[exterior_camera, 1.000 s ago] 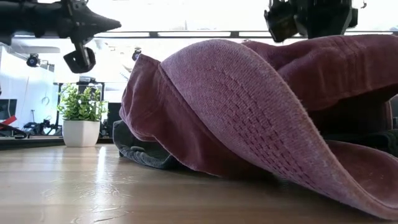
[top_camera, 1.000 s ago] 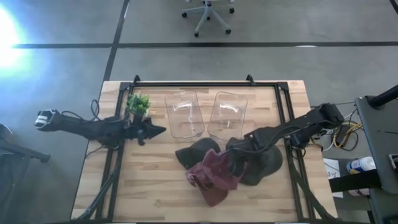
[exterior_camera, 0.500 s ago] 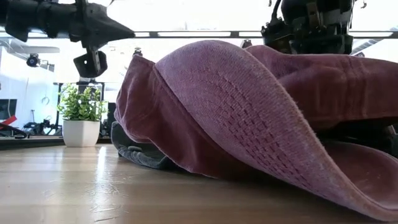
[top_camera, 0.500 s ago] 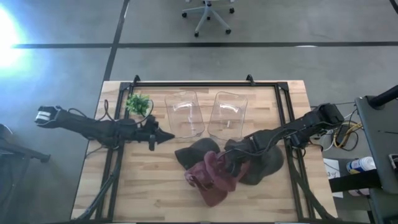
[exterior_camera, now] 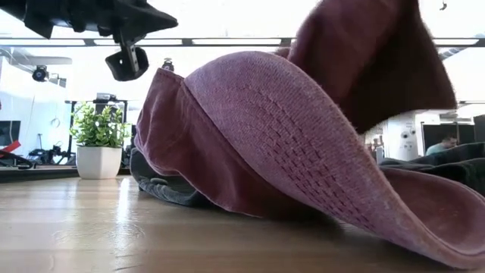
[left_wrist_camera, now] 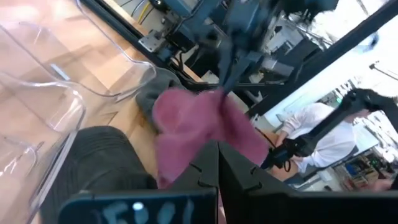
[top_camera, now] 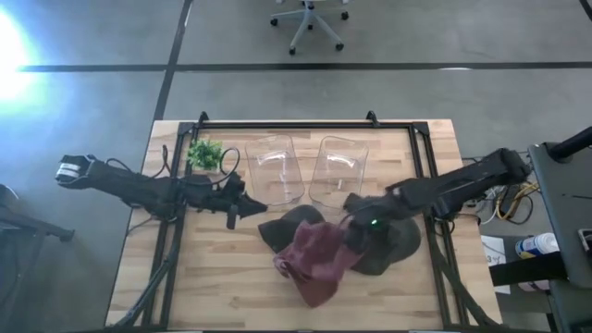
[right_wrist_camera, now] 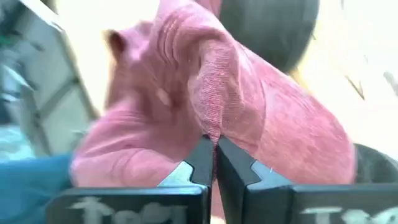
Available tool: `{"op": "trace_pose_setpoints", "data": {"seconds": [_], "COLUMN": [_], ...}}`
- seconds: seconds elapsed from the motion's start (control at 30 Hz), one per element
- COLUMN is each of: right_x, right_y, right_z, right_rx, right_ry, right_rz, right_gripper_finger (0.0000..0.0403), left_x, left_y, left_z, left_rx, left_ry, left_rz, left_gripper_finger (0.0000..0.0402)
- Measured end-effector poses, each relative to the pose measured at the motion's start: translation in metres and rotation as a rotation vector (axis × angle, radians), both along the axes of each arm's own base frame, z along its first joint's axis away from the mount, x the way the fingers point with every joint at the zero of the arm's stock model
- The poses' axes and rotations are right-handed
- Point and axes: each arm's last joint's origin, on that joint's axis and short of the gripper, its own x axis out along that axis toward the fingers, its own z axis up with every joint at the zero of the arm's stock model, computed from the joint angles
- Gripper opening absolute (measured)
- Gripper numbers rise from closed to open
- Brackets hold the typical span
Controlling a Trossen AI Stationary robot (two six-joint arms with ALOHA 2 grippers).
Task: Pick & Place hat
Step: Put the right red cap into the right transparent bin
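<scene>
A maroon hat [top_camera: 314, 262] lies at the table's middle, partly over a dark grey hat [top_camera: 285, 225] and beside a black hat [top_camera: 393, 242]. In the low view the maroon hat [exterior_camera: 273, 136] fills the frame, its near brim [exterior_camera: 424, 227] on the table. My right gripper [top_camera: 356, 222] is shut on a second maroon hat. My left gripper [top_camera: 248, 200] is shut and empty. It hovers left of the hats, near the left clear bin [top_camera: 275, 169]. Its shut fingers [left_wrist_camera: 217, 163] point toward the maroon hat [left_wrist_camera: 193, 124]. My right gripper pinches the second maroon hat between its two shut fingers. The second hat is drawn up above the first hat. The first hat's near brim stays on the table.
Two clear bins [top_camera: 338, 169] stand at the table's far middle. A small potted plant [top_camera: 205, 153] stands at the far left. A black frame rail [top_camera: 287, 123] runs along the far edge. A person in white [left_wrist_camera: 311, 134] shows beyond the table.
My right gripper has gone up, drawing the second maroon hat up while the first one's near brim stays down. My left gripper has moved toward the table's right, nearer the hats.
</scene>
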Motion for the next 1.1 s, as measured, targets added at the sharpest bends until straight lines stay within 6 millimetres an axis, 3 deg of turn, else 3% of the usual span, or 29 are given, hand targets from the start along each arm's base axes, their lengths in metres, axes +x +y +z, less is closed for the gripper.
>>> {"op": "trace_pose_setpoints", "data": {"seconds": [0.13, 0.3, 0.4, 0.53, 0.63, 0.8, 0.97, 1.1], "right_x": [-0.024, -0.035, -0.034, -0.034, -0.033, -0.027, -0.014, -0.002], "right_y": [-0.011, -0.021, -0.028, -0.036, -0.038, -0.036, -0.033, -0.03], "right_z": [0.03, 0.037, 0.045, 0.059, 0.069, 0.074, 0.078, 0.081], "right_rx": [-0.028, -0.1, -0.109, -0.125, -0.137, -0.14, -0.13, -0.116], "right_ry": [-0.074, -0.097, -0.181, -0.244, -0.274, -0.286, -0.34, -0.353], "right_rz": [-0.131, -0.26, -0.318, -0.358, -0.357, -0.352, -0.33, -0.295], "right_gripper_finger": [0.0008, 0.0008, 0.0008, 0.0008, 0.0008, 0.0008, 0.0008, 0.0008], "left_x": [0.004, 0.015, 0.031, 0.058, 0.077, 0.099, 0.118, 0.131], "left_y": [-0.001, -0.008, -0.018, -0.031, -0.035, -0.036, -0.033, -0.028], "left_z": [0.008, 0.025, 0.026, 0.011, 0.004, 0.0, 0.004, -0.005], "left_rx": [0.002, -0.064, -0.058, -0.018, 0.014, 0.082, 0.109, 0.127], "left_ry": [-0.018, -0.033, 0.037, 0.202, 0.238, 0.232, 0.08, 0.102], "left_rz": [-0.025, -0.091, -0.145, -0.185, -0.123, 0.012, 0.031, 0.053], "left_gripper_finger": [0.0, 0.0, 0.0, 0.0, 0.0, 0.0, 0.0, 0.0]}}
